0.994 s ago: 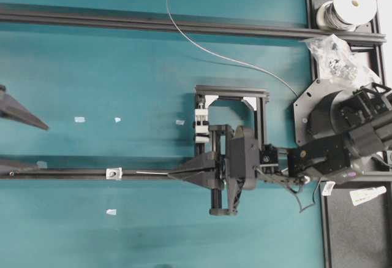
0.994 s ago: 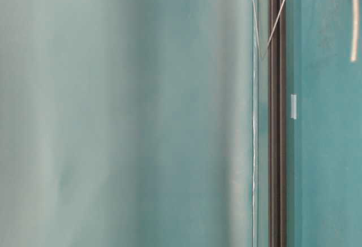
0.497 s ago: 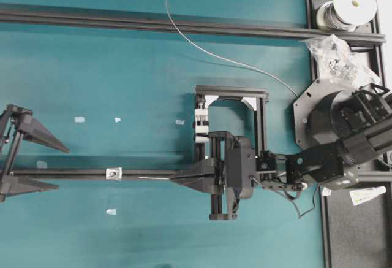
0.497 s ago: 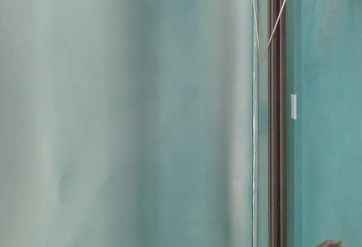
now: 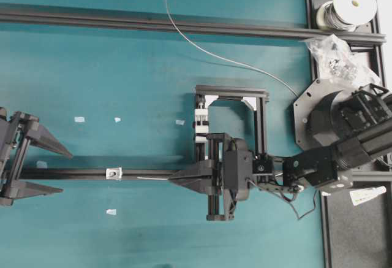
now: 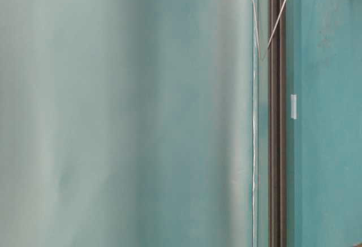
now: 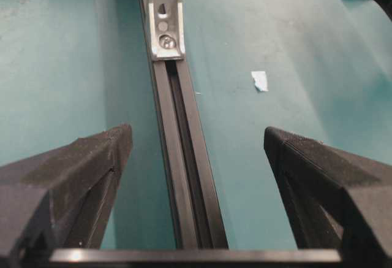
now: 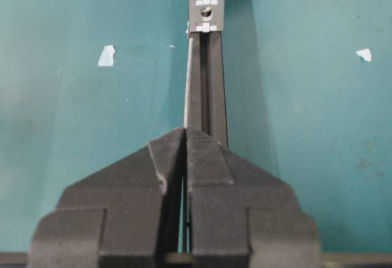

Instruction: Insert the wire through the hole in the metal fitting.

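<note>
The right gripper (image 5: 173, 179) is fully closed on the wire (image 8: 189, 81), and a short straight end of the wire sticks out from its tips. In the right wrist view this end runs along the left edge of the rail (image 8: 211, 96) and points at the fitting (image 8: 206, 11). Its tip stops just before the fitting's near left corner, a little left of the dark hole, so it is not inside the hole. The fitting sits on the rail (image 5: 79, 173), in the left half of the table (image 5: 122, 65), between the two grippers.

The left gripper (image 5: 60, 171) is at the left edge of the table with its jaws wide apart and nothing between them. One finger (image 7: 79, 176) is on each side of the rail (image 7: 184, 157), and the fitting (image 7: 166, 24) lies ahead of it, well apart.

Behind the right gripper the wire (image 5: 202, 46) curves up over the far rail (image 5: 153, 24) to the top edge of the table. A spool (image 5: 349, 4) stands in the top right corner. Small tape scraps (image 5: 79, 119) lie on the table near the rail.
</note>
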Controlling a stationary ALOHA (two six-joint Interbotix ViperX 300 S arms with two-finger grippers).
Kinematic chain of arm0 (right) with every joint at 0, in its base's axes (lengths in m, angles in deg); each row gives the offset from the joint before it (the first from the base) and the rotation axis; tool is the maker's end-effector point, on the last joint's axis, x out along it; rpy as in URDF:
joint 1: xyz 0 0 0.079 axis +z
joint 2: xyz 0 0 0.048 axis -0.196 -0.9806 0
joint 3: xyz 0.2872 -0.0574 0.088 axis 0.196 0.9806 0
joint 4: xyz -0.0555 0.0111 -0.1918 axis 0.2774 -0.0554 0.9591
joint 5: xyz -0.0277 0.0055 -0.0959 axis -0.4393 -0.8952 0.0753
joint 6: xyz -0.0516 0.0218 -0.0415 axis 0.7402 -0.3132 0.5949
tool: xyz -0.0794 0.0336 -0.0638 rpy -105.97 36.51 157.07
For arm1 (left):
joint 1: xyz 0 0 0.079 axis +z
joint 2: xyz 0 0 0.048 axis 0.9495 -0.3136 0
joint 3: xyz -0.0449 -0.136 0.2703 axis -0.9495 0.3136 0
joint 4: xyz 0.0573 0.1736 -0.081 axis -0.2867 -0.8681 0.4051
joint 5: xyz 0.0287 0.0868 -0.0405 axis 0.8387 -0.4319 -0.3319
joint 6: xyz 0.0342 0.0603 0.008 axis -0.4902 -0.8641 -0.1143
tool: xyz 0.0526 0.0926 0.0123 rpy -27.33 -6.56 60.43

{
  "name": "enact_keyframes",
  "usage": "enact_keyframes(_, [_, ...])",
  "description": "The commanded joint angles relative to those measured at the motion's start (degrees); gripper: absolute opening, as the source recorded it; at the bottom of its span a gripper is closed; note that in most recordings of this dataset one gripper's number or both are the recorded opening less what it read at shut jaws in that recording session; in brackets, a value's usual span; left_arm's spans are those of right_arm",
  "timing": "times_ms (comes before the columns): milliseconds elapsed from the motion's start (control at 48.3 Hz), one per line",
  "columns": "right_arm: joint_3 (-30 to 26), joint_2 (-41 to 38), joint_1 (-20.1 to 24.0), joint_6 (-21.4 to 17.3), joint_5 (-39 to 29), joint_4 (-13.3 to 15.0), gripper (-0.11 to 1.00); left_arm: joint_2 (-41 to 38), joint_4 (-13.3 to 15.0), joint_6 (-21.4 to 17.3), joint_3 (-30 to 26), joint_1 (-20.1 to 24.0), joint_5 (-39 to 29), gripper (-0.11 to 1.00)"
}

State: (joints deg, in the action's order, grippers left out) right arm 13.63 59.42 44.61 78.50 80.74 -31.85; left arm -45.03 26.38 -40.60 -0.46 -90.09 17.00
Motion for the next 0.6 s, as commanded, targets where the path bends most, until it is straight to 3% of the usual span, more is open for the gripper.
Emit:
enact_keyframes(0, [-0.79, 0.53, 0.26, -0.09, 0.62, -0.09, -0.01, 0.44, 0.09, 0.09, -0.53, -0.26, 0.53, 0.79])
enact_keyframes(580, [-1.05, -0.35, 0.26, -0.18, 0.62, -0.18, -0.01, 0.44, -0.18, 0.0, -0.7, -0.26, 0.53, 0.79])
